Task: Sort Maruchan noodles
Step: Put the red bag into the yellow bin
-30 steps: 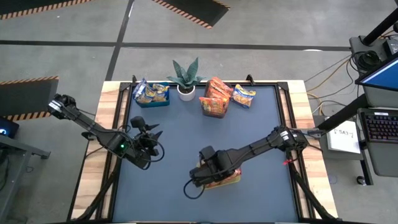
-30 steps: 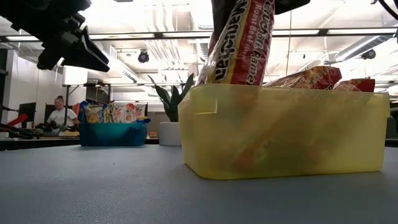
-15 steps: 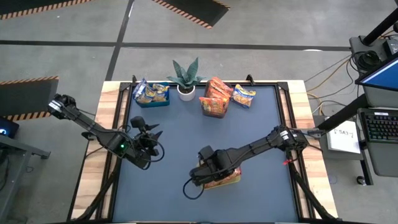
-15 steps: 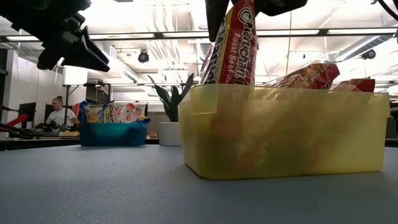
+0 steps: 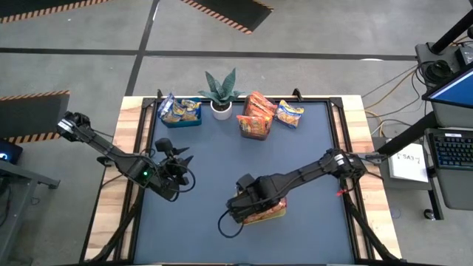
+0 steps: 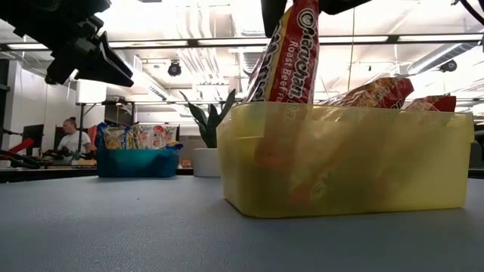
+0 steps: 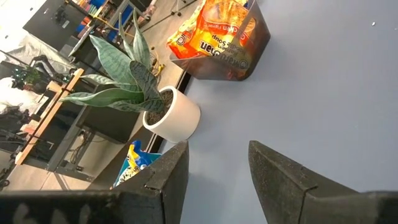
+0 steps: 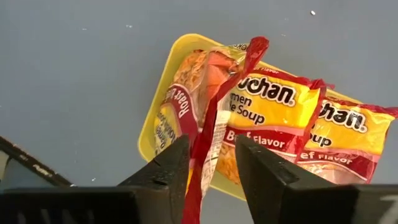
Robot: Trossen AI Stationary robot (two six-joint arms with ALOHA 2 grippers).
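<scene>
Item: counter (image 5: pixel 222 159), blue-grey top, carrying three bins and a potted plant (image 5: pixel 220 92).

Right gripper (image 5: pixel 247 198): over the yellow bin (image 6: pixel 344 162) at the near edge of the counter. Fingers (image 8: pixel 264 171) parted around the top seam of a red roast-beef noodle packet (image 6: pixel 291 57), standing upright, its lower end inside the bin by the bin's end wall.

Yellow bin contents: at least two more red-and-yellow beef packets (image 8: pixel 298 124) lying flat beside the upright one.

Left gripper (image 5: pixel 175 164): waiting above the counter's left side, well apart from all bins. Fingers (image 7: pixel 280 180) part open, holding nothing.

Blue bin (image 5: pixel 181 112): far left corner, holds yellow-and-blue packets.

Dark clear bin (image 7: pixel 233 46): far middle, just beside the plant, holds orange packets. One yellow-and-blue packet (image 5: pixel 290 114) lies loose on the counter to its right.

Step in hand, judged: placing the red packet into the yellow bin with its like; just released.

Next move calls for: parting the fingers wider so the packet tips flat, then lifting straight up clear of the bin rim. The loose yellow-and-blue packet looks the likely remaining item. Risk: the upright packet may lean over the bin wall now it is let go.
</scene>
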